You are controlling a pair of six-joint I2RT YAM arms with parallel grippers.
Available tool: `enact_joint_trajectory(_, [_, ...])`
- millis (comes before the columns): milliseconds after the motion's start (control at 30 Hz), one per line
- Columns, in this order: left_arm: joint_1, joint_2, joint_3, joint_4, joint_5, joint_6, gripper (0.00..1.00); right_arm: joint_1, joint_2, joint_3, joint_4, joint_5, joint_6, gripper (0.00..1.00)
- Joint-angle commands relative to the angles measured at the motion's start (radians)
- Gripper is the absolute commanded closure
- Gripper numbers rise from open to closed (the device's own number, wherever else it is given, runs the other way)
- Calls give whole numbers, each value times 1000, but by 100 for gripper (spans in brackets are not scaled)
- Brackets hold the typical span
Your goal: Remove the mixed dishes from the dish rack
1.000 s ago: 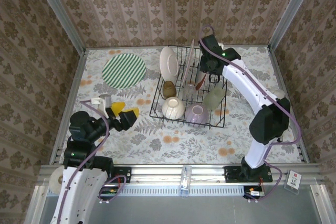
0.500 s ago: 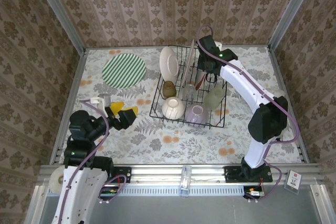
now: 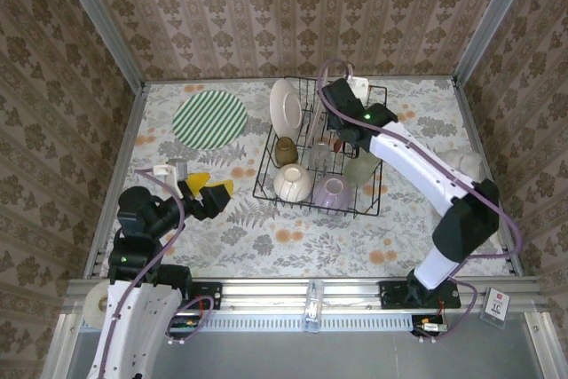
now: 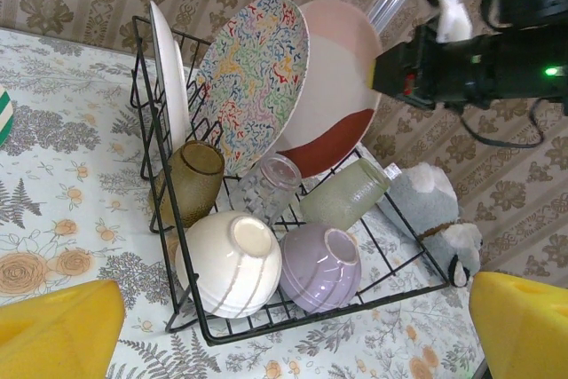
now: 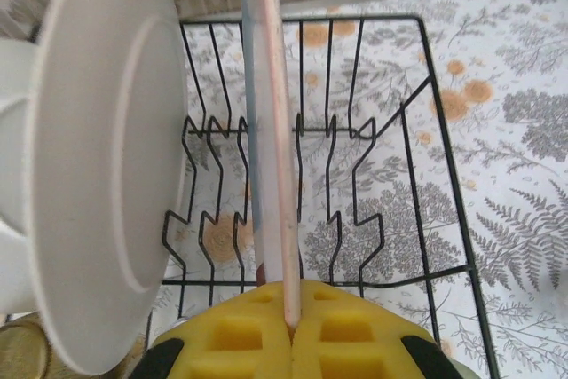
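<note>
right gripper [image 5: 288,308] pinching the pink plate [image 5: 273,130] by its rim, plate upright in the dish rack [image 5: 355,17]. left gripper [image 3: 209,185] spread over the bench [image 3: 293,241]. cream bowl [image 4: 229,264], lilac bowl [image 4: 319,265], amber cup [image 4: 191,179], green cup [image 4: 346,194], glass [image 4: 271,185], patterned plate [image 4: 253,77], white plate [image 4: 169,68] racked; unloading looks barely begun.

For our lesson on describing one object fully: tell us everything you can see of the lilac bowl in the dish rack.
The lilac bowl is glossy, ceramic-looking, pale purple with lighter bands. It lies upside down and tilted, its foot ring facing up, in the black wire rack, in its row nearest the arms. It rests on the wires, close beside the cream bowl, with the green cup behind.
</note>
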Motion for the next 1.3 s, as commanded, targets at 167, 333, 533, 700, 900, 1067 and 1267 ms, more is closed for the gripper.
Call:
enact_joint_trajectory(167, [9,15,-6,19,0,-9,0,-1,-196,-45,75,83,-65,100])
enact_joint_trajectory(333, [8,26,-5,14,-1,-9,0,-6,-308,-77,63,68,-106,100])
enact_joint_trajectory(533, [18,28,6,-4,-2,-3,0,-71,-447,-143,69,-166,-114,100])
enact_joint_trajectory(700, [20,36,-3,26,-17,-33,0,-149,-538,-163,10,-376,-73,100])
enact_joint_trajectory(900, [25,63,-13,92,-15,-79,0,-248,-646,-209,-81,-600,-5,100])
enact_joint_trajectory(1067, [24,142,-51,276,54,-187,0,-278,-703,-247,-178,-740,40,100])
enact_joint_trajectory(1267, [17,277,-41,388,161,-230,0,-279,-761,-316,-227,-924,59,100])
